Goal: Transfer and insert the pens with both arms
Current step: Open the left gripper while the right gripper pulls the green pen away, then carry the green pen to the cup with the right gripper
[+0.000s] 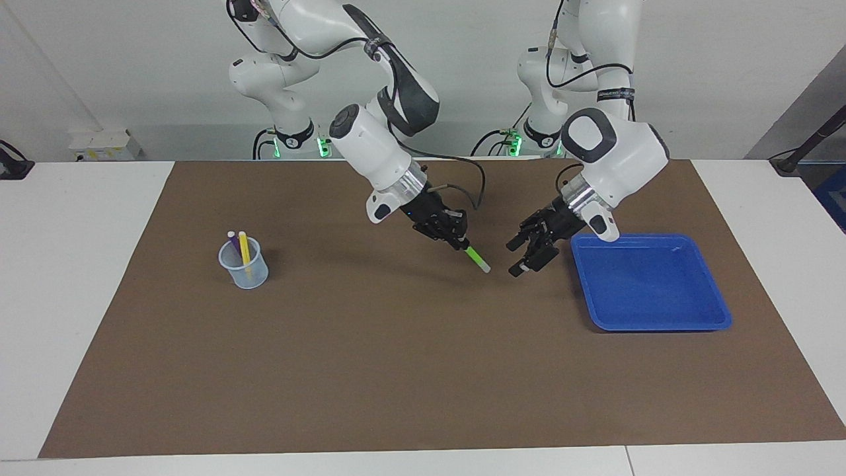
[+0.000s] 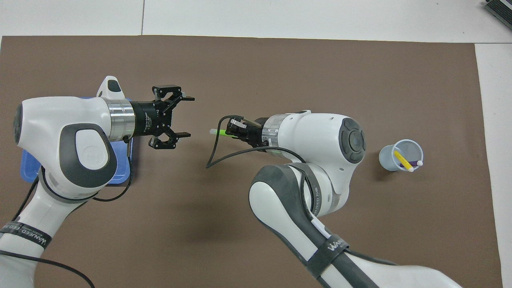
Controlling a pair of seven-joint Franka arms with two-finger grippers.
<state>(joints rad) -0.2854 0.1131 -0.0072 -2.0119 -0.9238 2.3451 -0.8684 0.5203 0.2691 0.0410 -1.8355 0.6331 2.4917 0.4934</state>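
My right gripper point(image 1: 461, 246) point(image 2: 233, 132) is shut on the green pen point(image 1: 477, 258) point(image 2: 218, 131) and holds it slanted above the middle of the brown mat, whitish end pointing down and outward. My left gripper point(image 1: 514, 258) point(image 2: 189, 117) hangs open and empty a short way from that end, beside the blue tray point(image 1: 661, 325). The yellow pen point(image 1: 244, 248) point(image 2: 402, 161) and the purple pen point(image 1: 233, 243) point(image 2: 414, 163) stand in a clear cup point(image 1: 244, 270) point(image 2: 401, 150) toward the right arm's end of the table.
The brown mat point(image 1: 396, 370) covers most of the white table. The blue tray point(image 2: 27, 174) holds nothing that I can see and is partly under the left arm in the overhead view. My two white arms with green-lit bases point(image 1: 291, 139) stand at the far edge in the facing view.
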